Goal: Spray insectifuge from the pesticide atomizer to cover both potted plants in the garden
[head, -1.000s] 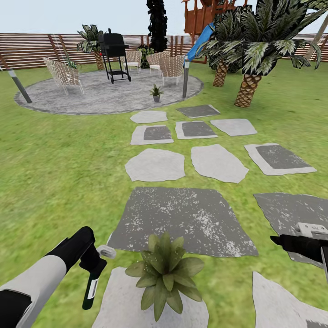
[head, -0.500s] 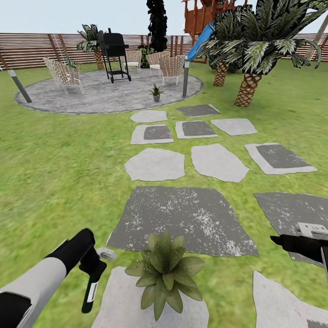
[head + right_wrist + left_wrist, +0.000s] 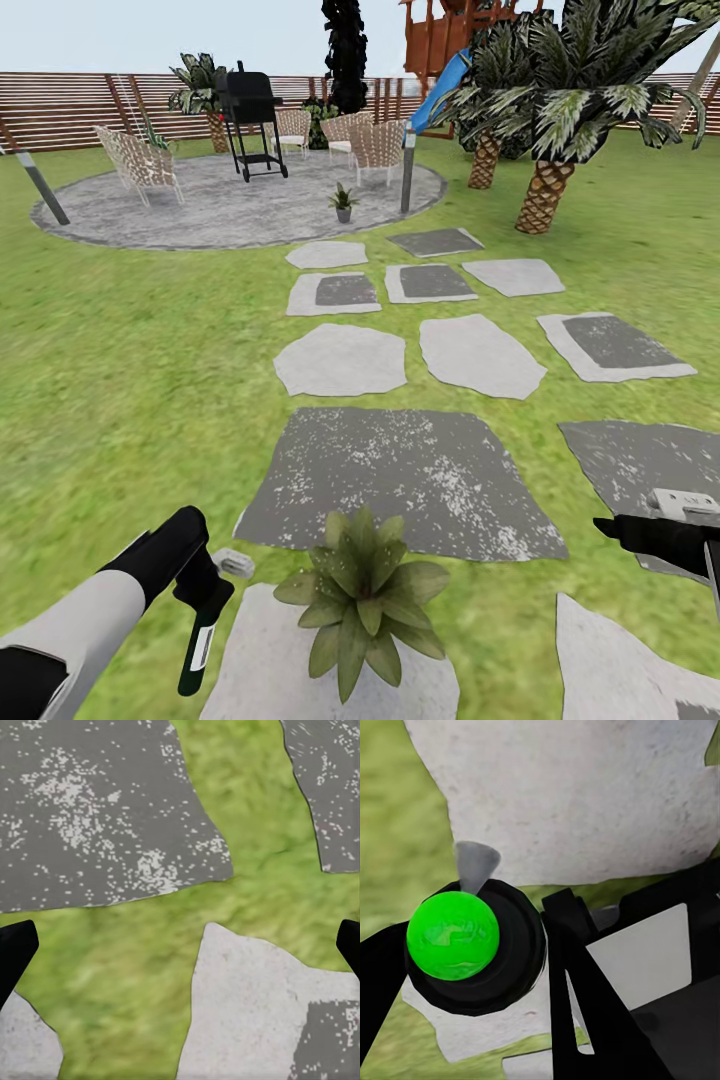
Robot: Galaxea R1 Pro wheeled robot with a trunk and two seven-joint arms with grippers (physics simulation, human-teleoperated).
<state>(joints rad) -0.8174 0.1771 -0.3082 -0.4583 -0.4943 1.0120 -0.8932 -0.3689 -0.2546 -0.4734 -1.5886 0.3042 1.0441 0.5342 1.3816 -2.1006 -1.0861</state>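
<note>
The left gripper (image 3: pixel 205 590) is gripping the pesticide atomizer (image 3: pixel 200 635) tight, nozzle aiming at the near potted plant (image 3: pixel 362 600) just to its right, while the far potted plant (image 3: pixel 343 203) on the patio (image 3: pixel 150 215) is awaiting treatment and the right gripper (image 3: pixel 610 527) is idling, spread empty.

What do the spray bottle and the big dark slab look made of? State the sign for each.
Spray bottle: probably plastic, smooth dark green body with a white label, held in the left pincer. Dark slab: likely stone or concrete, matte grey, speckled white.
</note>
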